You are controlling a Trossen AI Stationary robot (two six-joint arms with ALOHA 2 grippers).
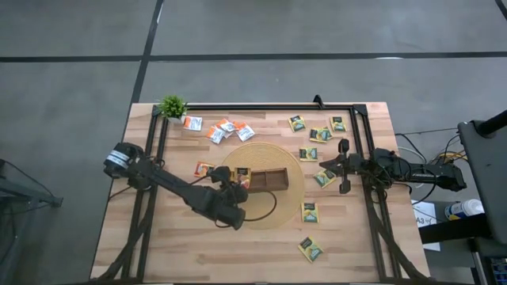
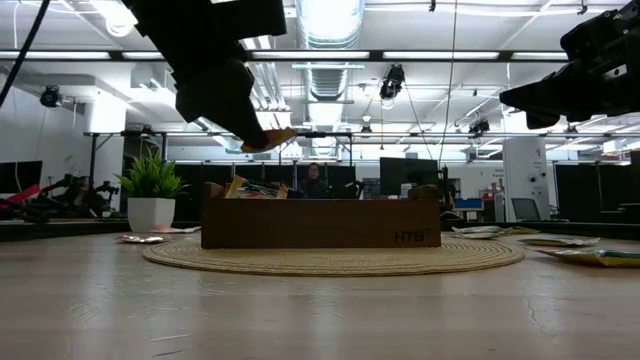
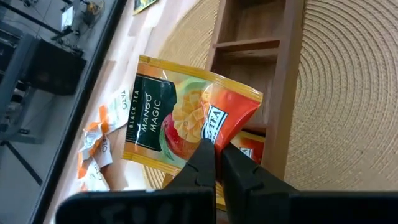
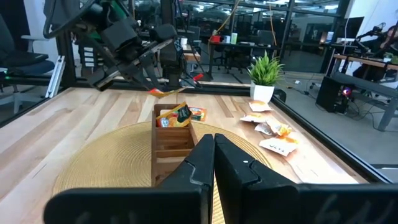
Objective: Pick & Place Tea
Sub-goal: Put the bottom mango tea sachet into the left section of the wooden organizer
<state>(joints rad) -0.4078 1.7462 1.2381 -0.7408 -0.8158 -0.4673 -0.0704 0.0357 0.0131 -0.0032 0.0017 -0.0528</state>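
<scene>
Right now the left gripper (image 1: 238, 179) hangs above the near-plant end of the wooden tray (image 1: 269, 180), its fingers (image 3: 205, 163) pinched tight on a yellow-orange tea sachet (image 3: 186, 118) that reads "Black Tea Mango Magic"; the sachet is clear of the tray, lifted over it, as the low view shows with the packet's edge (image 2: 268, 140) poking out well above the tray's rim. That tray sits in the middle of a round woven mat (image 1: 277, 207) on the wooden table (image 1: 158, 253). Its end compartment nearest the left gripper already has a couple of sachets (image 4: 181, 115) standing in it, while the other compartments look bare from the right wrist view. The right gripper (image 1: 344, 165) waits off to the right side of the mat, raised above the table, its 2 fingers (image 4: 202, 158) pressed together with nothing between them. More tea lies loose on the table: a cluster of white-and-orange sachets (image 1: 226, 129) near the small potted plant (image 1: 172, 106) at the far left corner, 1 orange sachet (image 1: 203, 169) just beside the mat's left edge, several dark green ones (image 1: 318, 134) scattered at the far right, and 2 more (image 1: 310, 248) lower on the right side, 1 of them touching the mat's edge
</scene>
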